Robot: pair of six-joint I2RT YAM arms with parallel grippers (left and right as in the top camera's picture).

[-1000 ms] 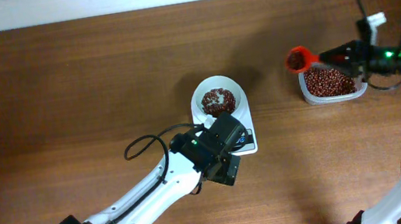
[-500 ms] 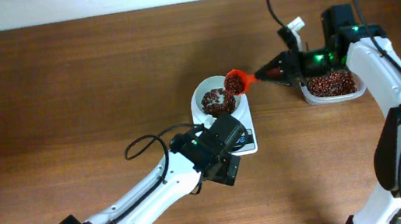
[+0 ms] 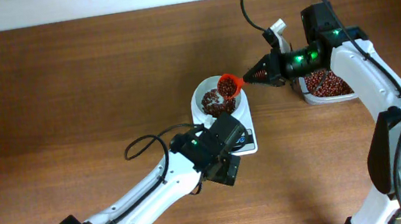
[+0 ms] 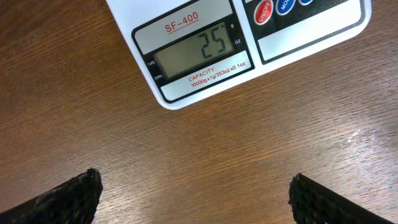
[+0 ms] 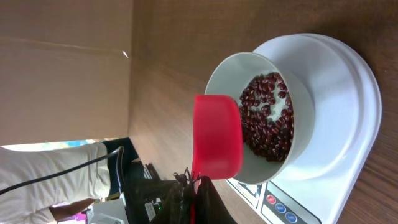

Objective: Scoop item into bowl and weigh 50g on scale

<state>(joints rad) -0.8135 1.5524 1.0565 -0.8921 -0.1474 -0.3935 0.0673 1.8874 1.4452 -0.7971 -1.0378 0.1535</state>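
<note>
Holding red scoop (image 5: 217, 137) over bowl (image 5: 303, 124) of beans (image 5: 267, 118) on scale (image 4: 199, 53), right pincer (image 3: 256, 78) clamped on handle; left pincer (image 4: 196, 199) wide, empty.

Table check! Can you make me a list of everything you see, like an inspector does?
Surface: brown wooden table.
Job's things: white bowl of reddish-brown beans stands on the scale, which reads 25; clear tub holds more beans.
Clutter: nothing seen.
Grippers: left pincer open and empty, in front of the scale; right pincer shut on the handle of the red scoop, which holds beans at the bowl's rim.
Cables: one black cable loops beside the left arm; another arcs above the right arm.
Surroundings: pale wall along the far edge.
</note>
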